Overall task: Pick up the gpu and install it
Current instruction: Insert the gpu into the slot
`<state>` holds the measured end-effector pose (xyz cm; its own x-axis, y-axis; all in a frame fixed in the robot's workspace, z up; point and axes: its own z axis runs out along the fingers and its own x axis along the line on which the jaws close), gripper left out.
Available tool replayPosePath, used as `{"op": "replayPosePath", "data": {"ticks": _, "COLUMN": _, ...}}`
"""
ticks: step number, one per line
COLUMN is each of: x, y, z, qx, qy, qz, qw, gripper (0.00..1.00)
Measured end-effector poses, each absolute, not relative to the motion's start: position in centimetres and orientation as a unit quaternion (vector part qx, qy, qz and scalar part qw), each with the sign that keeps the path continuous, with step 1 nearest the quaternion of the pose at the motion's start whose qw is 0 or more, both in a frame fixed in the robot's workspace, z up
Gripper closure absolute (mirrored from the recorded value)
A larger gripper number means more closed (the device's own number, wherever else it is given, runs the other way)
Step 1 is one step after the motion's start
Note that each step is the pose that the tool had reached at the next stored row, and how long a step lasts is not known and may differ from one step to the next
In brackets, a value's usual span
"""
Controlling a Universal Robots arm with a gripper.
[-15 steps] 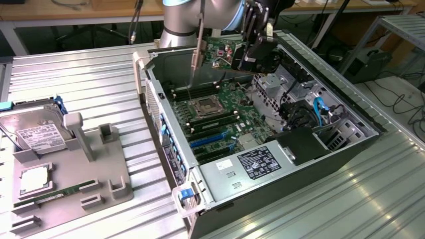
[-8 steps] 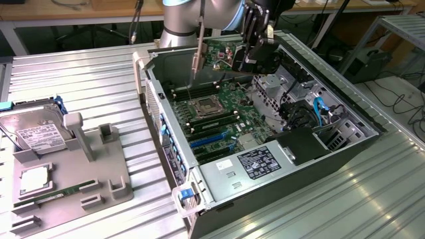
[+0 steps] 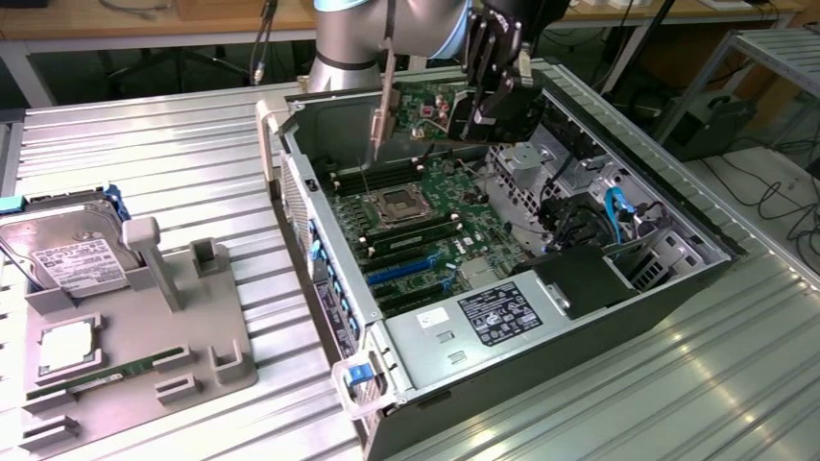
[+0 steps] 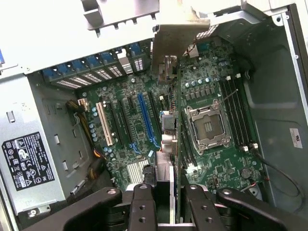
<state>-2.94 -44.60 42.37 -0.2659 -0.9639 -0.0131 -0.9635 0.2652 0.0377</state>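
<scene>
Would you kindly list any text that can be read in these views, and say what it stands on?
No text can be read.
Black power supply label: print too small.
White hard drive label: blurred.
White case sticker: too small.

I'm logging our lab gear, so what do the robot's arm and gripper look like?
The arm is made of round silver-grey tubes with a darker grey section at the joint. The gripper is matte black and built of blocky linked bars. Its fingers carry round screw heads.
</scene>
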Motion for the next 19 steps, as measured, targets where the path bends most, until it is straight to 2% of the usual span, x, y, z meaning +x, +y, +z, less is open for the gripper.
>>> {"op": "replayPosePath", "data": {"ticks": 19, "x": -2.94, "y": -44.61, "z": 41.45, "qx": 0.631, "qy": -0.775, "qz": -0.014, "qw": 0.001, "gripper": 0.72}}
